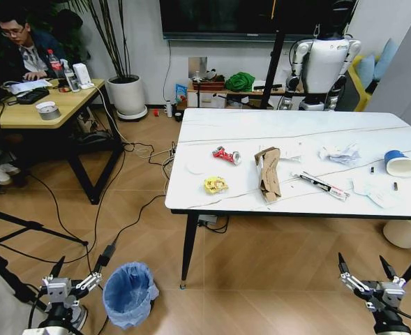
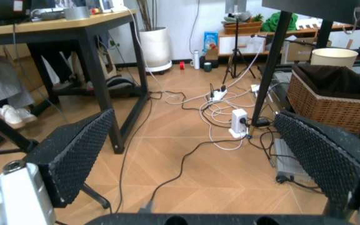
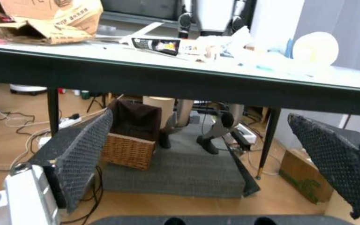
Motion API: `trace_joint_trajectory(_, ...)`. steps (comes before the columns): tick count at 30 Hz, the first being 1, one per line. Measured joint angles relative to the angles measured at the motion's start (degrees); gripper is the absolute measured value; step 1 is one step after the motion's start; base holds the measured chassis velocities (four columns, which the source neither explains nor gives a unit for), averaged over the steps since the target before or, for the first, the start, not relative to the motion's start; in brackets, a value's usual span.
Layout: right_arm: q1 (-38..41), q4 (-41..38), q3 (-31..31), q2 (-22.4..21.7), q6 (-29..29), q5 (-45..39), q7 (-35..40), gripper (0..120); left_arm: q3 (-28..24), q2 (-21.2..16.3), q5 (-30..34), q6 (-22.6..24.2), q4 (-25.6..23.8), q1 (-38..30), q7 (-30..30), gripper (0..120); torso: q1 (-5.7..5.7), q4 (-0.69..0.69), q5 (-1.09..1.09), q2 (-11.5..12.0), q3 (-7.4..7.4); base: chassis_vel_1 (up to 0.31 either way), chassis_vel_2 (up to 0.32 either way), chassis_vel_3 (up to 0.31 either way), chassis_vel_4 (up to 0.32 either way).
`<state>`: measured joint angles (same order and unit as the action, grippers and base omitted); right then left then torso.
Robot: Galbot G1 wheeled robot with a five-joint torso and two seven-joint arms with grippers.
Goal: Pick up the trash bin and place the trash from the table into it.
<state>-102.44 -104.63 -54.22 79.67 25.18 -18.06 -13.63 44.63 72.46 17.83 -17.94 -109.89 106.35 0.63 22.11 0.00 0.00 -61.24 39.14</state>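
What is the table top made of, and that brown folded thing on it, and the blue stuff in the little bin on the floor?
The table top looks like polished white marble or a marble-look slab: glossy, with thin grey veins. The brown folded thing looks like plain matte cardboard, creased and bent. The blue lining of the trash bin looks like thin plastic bag film, crinkled and slightly shiny.

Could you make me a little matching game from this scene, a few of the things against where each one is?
Things:
1. bin
2. can
3. cup
4. cardboard

Places:
A. right end of the table
B. floor, beside the left gripper
C. tabletop, just right of the can
D. tabletop, above the yellow wrapper

Pairs: 1-B, 2-D, 3-A, 4-C
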Motion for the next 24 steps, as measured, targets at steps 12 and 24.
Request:
trace_joint_trajectory(12,1.0,-0.2,0.5,1.6,-0.4,0.8,-0.2,100,0.2,1.7,0.0,-1.0,0.0,0.5,0.1,100,-1.91,0.0,0.0,4.3,-2.4,0.0,0.0,0.0,0.0)
trace_joint_trajectory(24,0.8,-0.3,0.6,1.0,-0.7,0.7,-0.2,100,-0.2,2.8,0.2,-2.8,0.3,-0.2,0.2,100,-3.03,-0.02,0.01,6.8,-3.74,-0.003,-0.006,-0.002,-0.002)
